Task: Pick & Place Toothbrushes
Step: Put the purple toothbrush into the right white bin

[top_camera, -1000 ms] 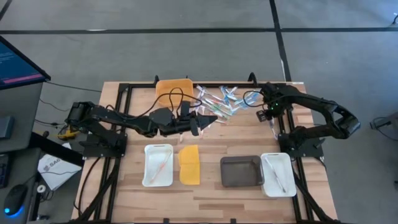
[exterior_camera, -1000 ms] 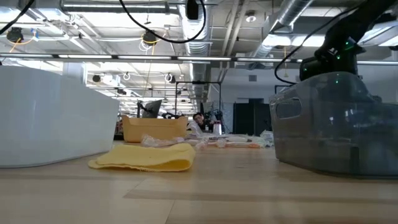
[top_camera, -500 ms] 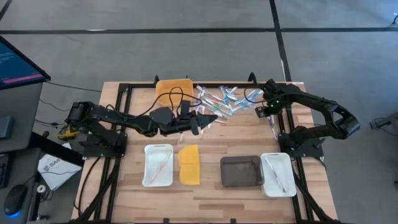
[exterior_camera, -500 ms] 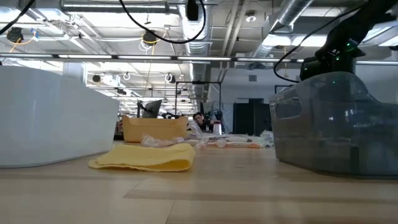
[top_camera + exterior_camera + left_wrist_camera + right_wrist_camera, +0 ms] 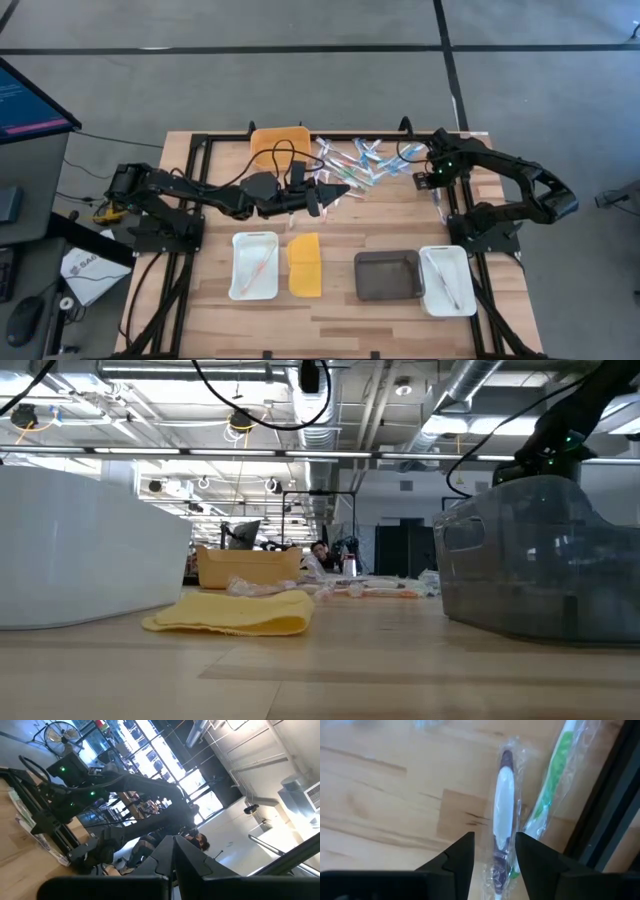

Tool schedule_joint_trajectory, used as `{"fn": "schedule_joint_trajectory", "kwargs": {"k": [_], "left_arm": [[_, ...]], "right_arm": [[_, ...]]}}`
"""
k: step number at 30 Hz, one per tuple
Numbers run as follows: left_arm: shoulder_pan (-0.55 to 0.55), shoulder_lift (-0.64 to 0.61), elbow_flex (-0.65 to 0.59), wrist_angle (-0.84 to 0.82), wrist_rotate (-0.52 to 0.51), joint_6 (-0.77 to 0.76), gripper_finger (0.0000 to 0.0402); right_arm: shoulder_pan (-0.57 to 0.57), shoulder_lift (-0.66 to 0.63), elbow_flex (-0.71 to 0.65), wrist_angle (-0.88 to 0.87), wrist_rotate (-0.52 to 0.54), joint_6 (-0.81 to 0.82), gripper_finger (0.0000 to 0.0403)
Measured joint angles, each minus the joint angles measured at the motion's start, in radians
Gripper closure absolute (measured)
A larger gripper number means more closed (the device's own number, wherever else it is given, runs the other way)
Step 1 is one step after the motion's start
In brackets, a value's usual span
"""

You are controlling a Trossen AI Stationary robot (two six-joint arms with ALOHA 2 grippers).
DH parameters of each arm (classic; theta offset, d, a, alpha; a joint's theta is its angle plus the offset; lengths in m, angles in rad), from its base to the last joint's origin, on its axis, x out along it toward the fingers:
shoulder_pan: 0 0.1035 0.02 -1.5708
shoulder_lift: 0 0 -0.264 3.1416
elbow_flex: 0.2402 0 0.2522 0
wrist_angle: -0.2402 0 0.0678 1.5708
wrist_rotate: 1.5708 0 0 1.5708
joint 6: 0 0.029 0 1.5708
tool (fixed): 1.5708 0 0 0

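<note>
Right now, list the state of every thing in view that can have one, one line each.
Left gripper: jaws shut, empty, beside the toothbrush pile.
Right gripper: jaws open, straddling a wrapped white-and-purple toothbrush on the wood, not gripping it.
Wrapped green toothbrush: lying beside it.
Dark grey plastic bin: open, looks empty.
Flat yellow-orange cloth: folded, on the table.

table (image 5: 380, 785): matt wood | toothbrushes (image 5: 502, 805): glossy plastic wrap | frame (image 5: 610, 805): black metal

Wooden worktop (image 5: 340, 310) bearing scattered toothbrushes (image 5: 352, 165), two white trays (image 5: 254, 265), grey bin (image 5: 388, 275), yellow cloth (image 5: 305, 264).
</note>
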State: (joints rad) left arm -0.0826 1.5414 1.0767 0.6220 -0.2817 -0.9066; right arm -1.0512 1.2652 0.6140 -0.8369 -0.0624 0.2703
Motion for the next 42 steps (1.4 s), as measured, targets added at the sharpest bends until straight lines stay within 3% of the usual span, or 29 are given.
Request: {"fn": "schedule_joint_trajectory", "kwargs": {"k": [7, 21, 27, 34, 42], "left_arm": [[0.000, 0.000, 0.000, 0.000, 0.000, 0.000, 0.0394], [0.000, 0.000, 0.000, 0.000, 0.002, 0.000, 0.0394], [0.000, 0.000, 0.000, 0.000, 0.009, 0.000, 0.0394], [0.006, 0.000, 0.000, 0.000, 0.000, 0.000, 0.0394], [0.006, 0.000, 0.000, 0.002, -0.001, 0.000, 0.0394]], "right_arm": [[-0.002, 0.008, 0.000, 0.001, -0.001, 0.000, 0.0269], [0.031, 0.204, 0.008, -0.008, -0.008, -0.005, 0.0272], [0.037, 0.178, 0.002, 0.006, -0.009, -0.008, 0.0305], [0.038, 0.122, -0.002, 0.023, -0.036, -0.013, 0.0384], [0.057, 0.035, -0.001, 0.006, -0.051, -0.019, 0.0372]]}}
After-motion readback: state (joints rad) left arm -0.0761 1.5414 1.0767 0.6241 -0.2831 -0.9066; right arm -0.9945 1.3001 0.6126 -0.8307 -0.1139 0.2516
